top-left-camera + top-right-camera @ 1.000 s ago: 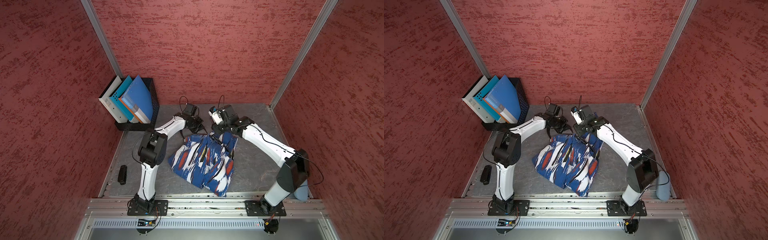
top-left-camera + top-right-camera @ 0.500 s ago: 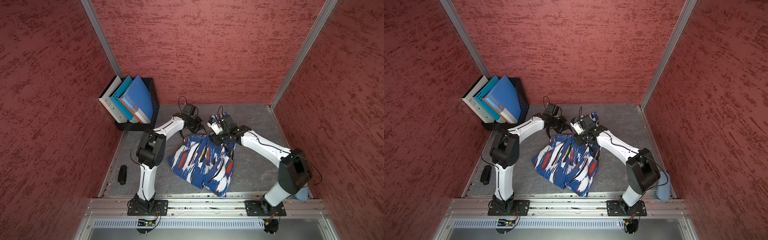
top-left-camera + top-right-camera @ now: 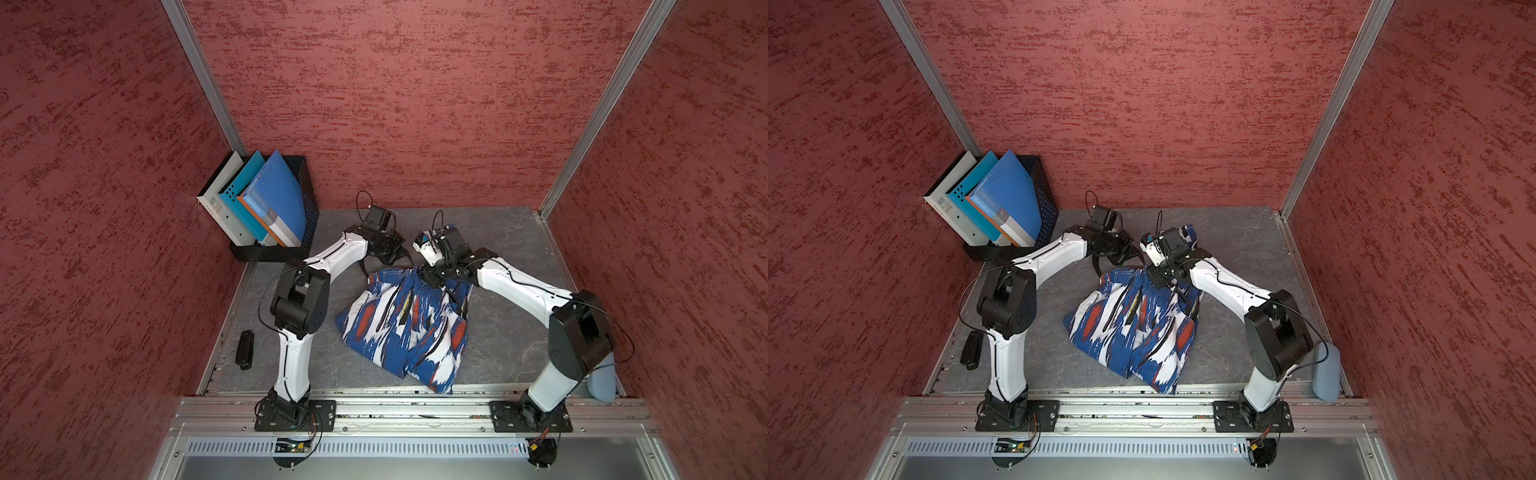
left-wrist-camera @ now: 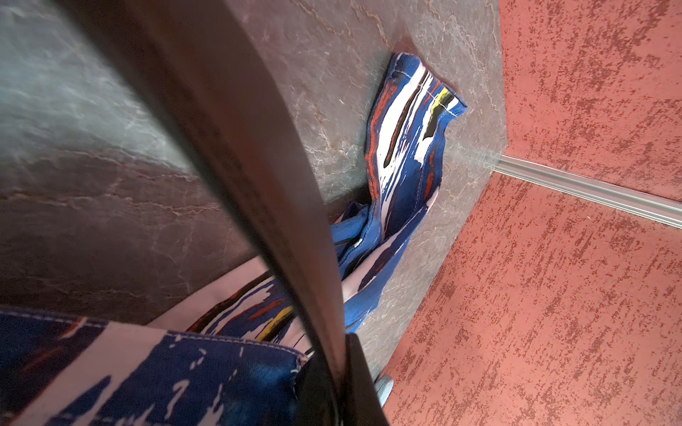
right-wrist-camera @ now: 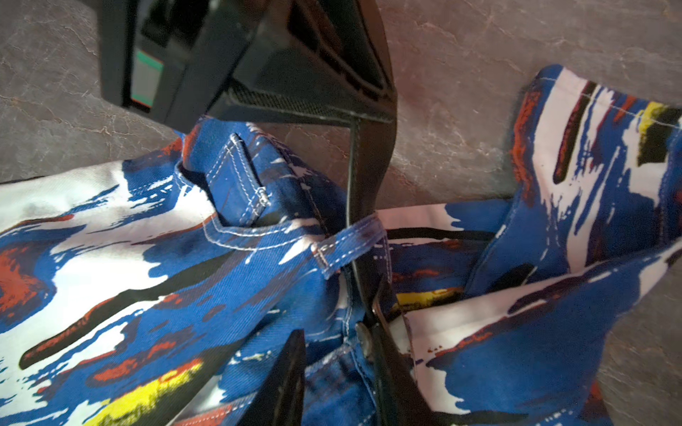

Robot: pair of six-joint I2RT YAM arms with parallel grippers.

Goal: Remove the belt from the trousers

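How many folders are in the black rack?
3: white folder at the rack's open end, teal folder in the middle, blue folder beside its mesh wall. Others may be hidden.

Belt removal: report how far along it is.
Done: the left fingers are shut on the belt beyond the waistband of the trousers. In hand: it runs taut through a belt loop; the right fingers straddle the waistband. Left: drawing the rest out; it is still threaded.

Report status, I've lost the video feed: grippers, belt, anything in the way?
Left gripper shut on belt. Right gripper part open, astride the trousers' waistband. Belt threaded through a loop, not yet out. Nothing else blocking.
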